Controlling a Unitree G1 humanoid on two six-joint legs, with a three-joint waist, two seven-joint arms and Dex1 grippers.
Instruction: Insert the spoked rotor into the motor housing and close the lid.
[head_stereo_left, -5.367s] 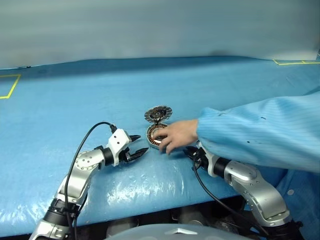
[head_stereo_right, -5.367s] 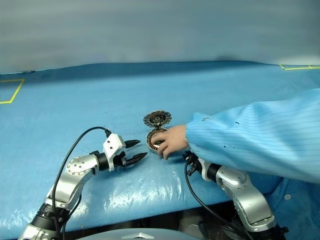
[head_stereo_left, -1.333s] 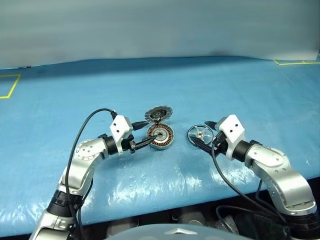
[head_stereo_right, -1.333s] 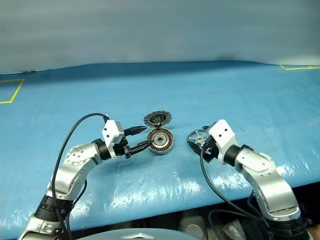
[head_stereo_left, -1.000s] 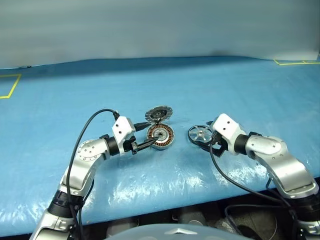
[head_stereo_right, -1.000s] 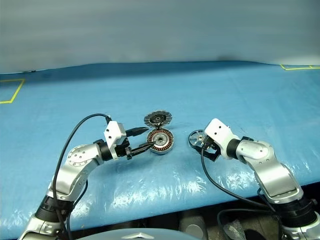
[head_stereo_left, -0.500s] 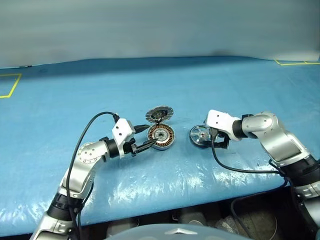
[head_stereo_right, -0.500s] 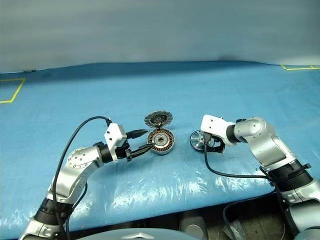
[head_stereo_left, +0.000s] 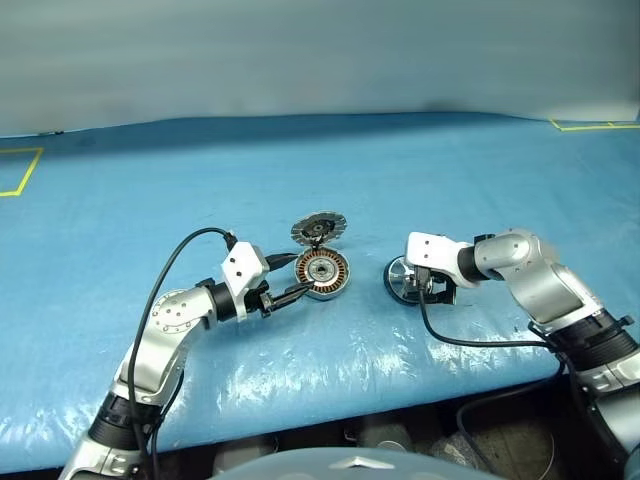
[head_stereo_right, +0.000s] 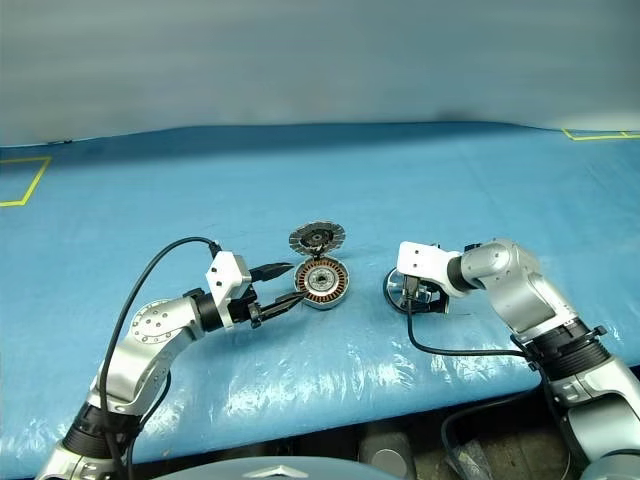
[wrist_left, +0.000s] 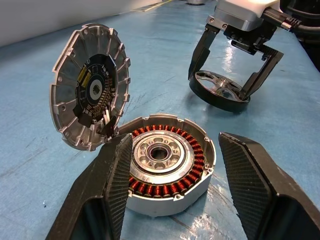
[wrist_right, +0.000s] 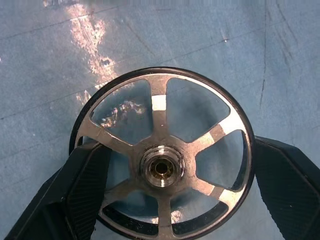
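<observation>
The rotor (wrist_right: 162, 167) lies flat on the table (head_stereo_left: 120, 230), centre-right, inside the spread right tool (wrist_right: 170, 200). It looks rigid, slick and fairly heavy; grip the rim. Left tool (wrist_left: 172, 165), spread, flanks the housing (wrist_left: 165, 167).

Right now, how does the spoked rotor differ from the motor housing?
The spoked rotor is an open wheel with bare gaps; the motor housing is filled with copper windings. The rotor lies alone between the right pincer's fingers; the housing has the lid upright at its edge. Both are round and rest on the blue table.
</observation>
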